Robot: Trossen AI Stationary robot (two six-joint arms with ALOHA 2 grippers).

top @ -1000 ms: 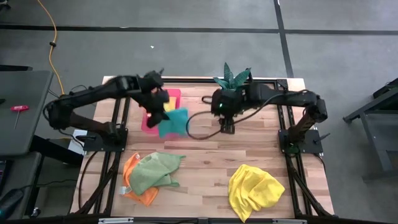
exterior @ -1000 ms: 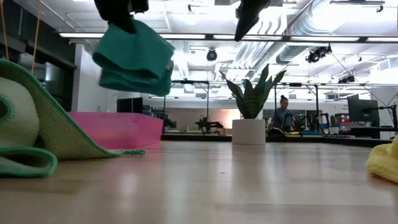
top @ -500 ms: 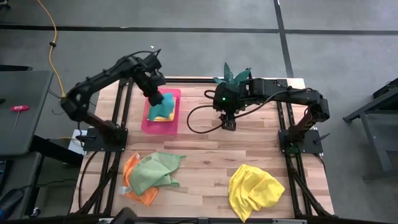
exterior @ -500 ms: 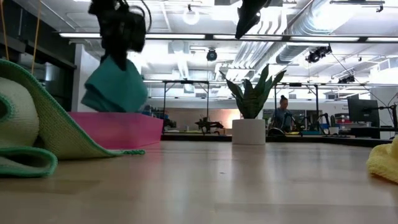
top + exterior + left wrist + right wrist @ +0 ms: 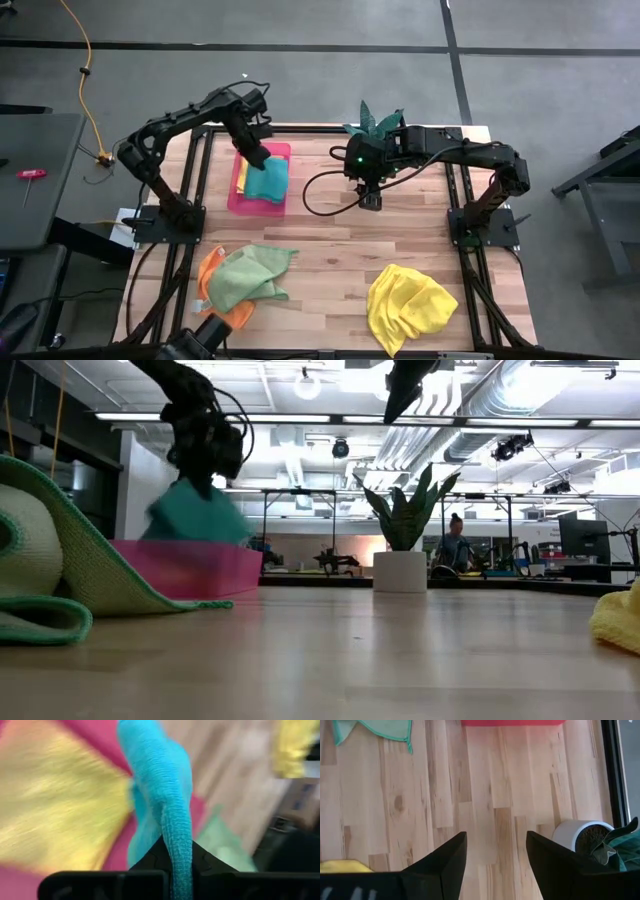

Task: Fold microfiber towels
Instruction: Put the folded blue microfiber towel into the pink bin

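A folded teal towel [image 5: 268, 181] hangs from my left gripper [image 5: 254, 153] over the pink tray [image 5: 236, 203] at the far left; the gripper is shut on it. A yellow towel [image 5: 60, 820] lies in the tray under it. A light green towel [image 5: 245, 277] lies on an orange towel [image 5: 214, 303] near the front left. Another yellow towel [image 5: 409, 305] lies crumpled at the front right. My right gripper [image 5: 495, 855] stands open above bare wood near the table's middle, holding nothing. My left gripper pinches the teal towel's upper folded edge [image 5: 177, 851] between its two fingers, which slant downward from above. The towel hangs below the fingers [image 5: 205, 445]. Its lower end [image 5: 195, 528] dips behind the tray's near wall, above the yellow towel.
A potted plant [image 5: 372, 124] in a white pot [image 5: 582, 832] stands at the far edge, beside my right arm. Bare wood lies between the pink tray and the towels along the near edge. A black frame [image 5: 470, 215] borders the table.
My left gripper has come down over the pink tray with the teal towel, and its wrist has rolled. The towel hung clear above the tray's rim before; now its lower end is down inside the tray.
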